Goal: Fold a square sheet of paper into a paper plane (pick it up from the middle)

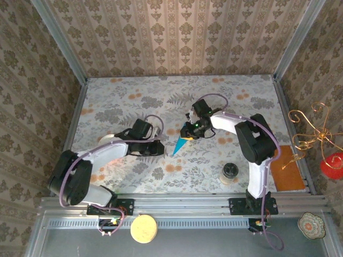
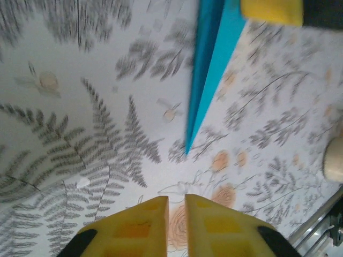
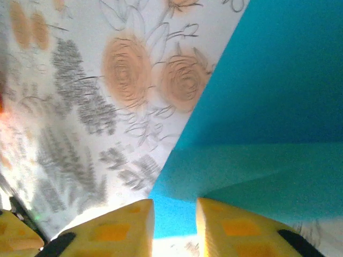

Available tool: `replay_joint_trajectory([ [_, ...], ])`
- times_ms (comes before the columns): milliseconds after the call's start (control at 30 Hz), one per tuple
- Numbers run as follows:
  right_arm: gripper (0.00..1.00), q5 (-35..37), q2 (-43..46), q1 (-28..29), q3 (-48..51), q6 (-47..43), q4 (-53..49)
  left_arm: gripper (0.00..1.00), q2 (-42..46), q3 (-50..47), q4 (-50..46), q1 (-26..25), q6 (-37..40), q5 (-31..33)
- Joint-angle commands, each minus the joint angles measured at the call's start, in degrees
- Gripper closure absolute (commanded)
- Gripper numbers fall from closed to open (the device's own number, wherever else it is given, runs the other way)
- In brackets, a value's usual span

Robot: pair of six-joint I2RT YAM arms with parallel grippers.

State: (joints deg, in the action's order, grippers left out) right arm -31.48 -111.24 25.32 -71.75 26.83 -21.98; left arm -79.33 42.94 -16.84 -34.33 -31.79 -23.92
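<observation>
**Left tool** (image 2: 177,201): your yellow fingers (image 2: 142,219) stand slightly apart with a narrow slit between them. Nothing sits in the slit. In the top view this tool (image 1: 159,146) lies low over the surface (image 1: 134,96), just to the left of the paper's tip and apart from it.

**Right tool** (image 3: 174,206): your fingers (image 3: 126,225) are parted and not pressed together. Blue paper shows through the gap. You cannot tell whether either pad touches it. From above, this tool (image 1: 188,133) sits at the wide end of the paper.

**Paper plane** (image 1: 179,143): a narrow blue dart near the middle of the surface. Its point is aimed toward the near left. The left wrist view shows the plane (image 2: 209,69) with long straight edges running to a sharp tip over bare surface. The right wrist view shows a fold line crossing the paper (image 3: 268,107), and a slanted edge against the flower print.

**Open room**: the far half of the surface lies bare up to the patterned walls.

**Small round container** (image 1: 230,172): stands to the near right, well apart from the dart.

**Orange-brown sheet** (image 1: 288,166): lies at the right edge.

**Metal rail** (image 1: 182,206): closes the near edge.
</observation>
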Motion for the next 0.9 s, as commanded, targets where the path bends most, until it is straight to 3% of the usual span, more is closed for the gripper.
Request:
replay_joint_trajectory([
  [0, 0.59, 3.2, 8.0, -0.1, -0.3, 1.0, -4.0, 0.75, 3.3, 3.4, -4.9, 0.9, -1.2, 6.1],
  [267, 0.42, 24.6, 15.1, 1.2, 2.7, 8.2, -10.7, 0.45, 9.0, 3.8, -6.1, 5.9, 0.6, 7.7],
  [400, 0.33, 33.2, 15.2, 3.5, 2.2, 12.4, -12.8, 0.32, 10.6, 3.1, -7.0, 7.9, 3.4, 8.5],
  [567, 0.30, 44.2, 12.5, 7.6, 0.3, 18.5, -14.5, 0.14, 13.3, 0.6, -6.9, 7.9, 7.7, 9.3],
  [867, 0.28, 46.2, 2.5, 13.2, -8.2, 22.9, -16.8, 0.03, 16.8, -2.2, -7.4, 9.9, 9.5, 11.2],
])
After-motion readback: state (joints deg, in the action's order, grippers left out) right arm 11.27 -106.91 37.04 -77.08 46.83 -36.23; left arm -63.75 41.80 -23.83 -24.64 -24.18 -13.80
